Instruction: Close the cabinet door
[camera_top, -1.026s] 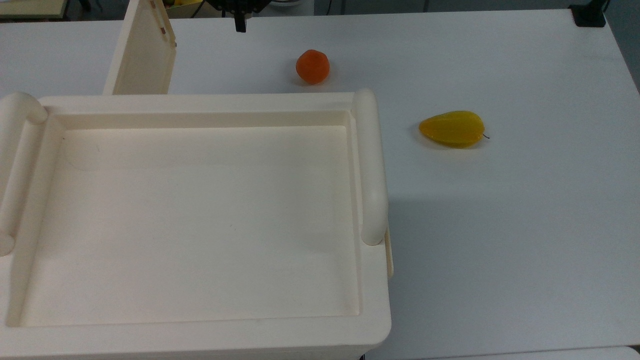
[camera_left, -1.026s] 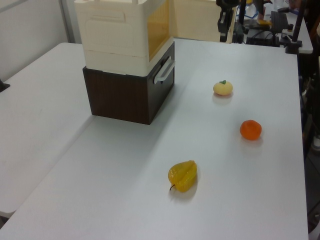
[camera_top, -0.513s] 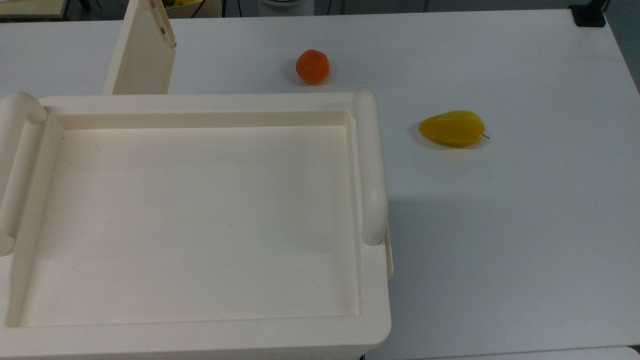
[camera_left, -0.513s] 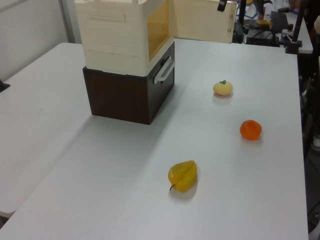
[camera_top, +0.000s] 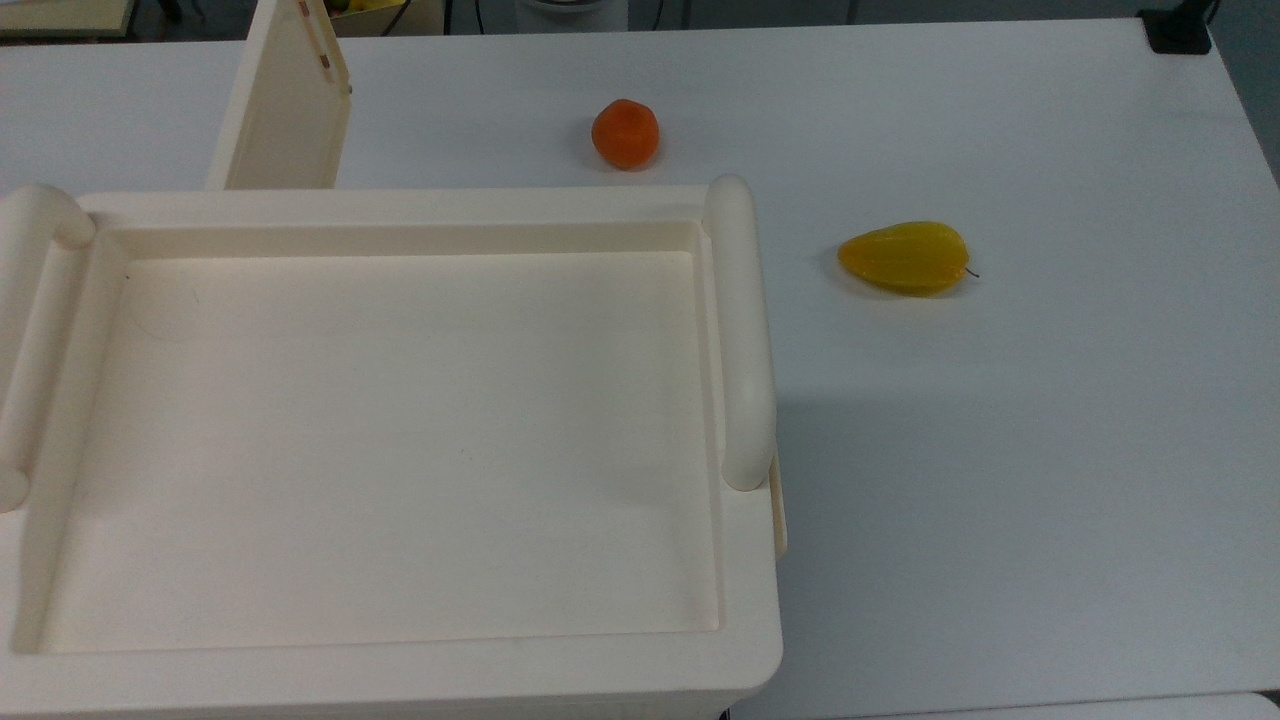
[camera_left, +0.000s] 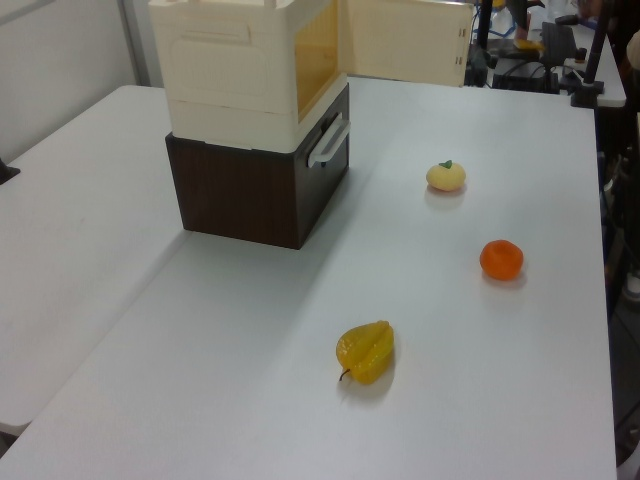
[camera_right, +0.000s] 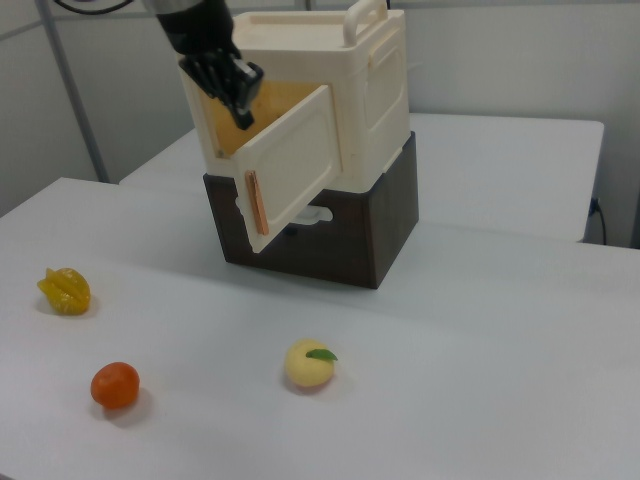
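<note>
Claw: gripper is hanging at about 10 o'clock in the right view, black fingers pointing down just above the upper edge of the open door; whether they are parted or pressed together, I cannot tell.
Door: cabinet door is standing open, swinging out from the cabinet's front; it is a flat cream panel with a raised rim and a brown strip along its free edge. In the top view it is sitting at 11 o'clock, edge-on, with small brown marks along its edge; in the left view it is sitting at 12 o'clock.
Cabinet: cabinet is resting on a dark brown base; the opening behind the door is showing an amber-tinted interior, contents not discernible.
Top: recessed tray-like top is lying between rounded bar handles.
Table: white table is carrying the fruit.
Fruit: orange fruit, yellow star-shaped fruit and pale yellow fruit are lying apart from one another.
</note>
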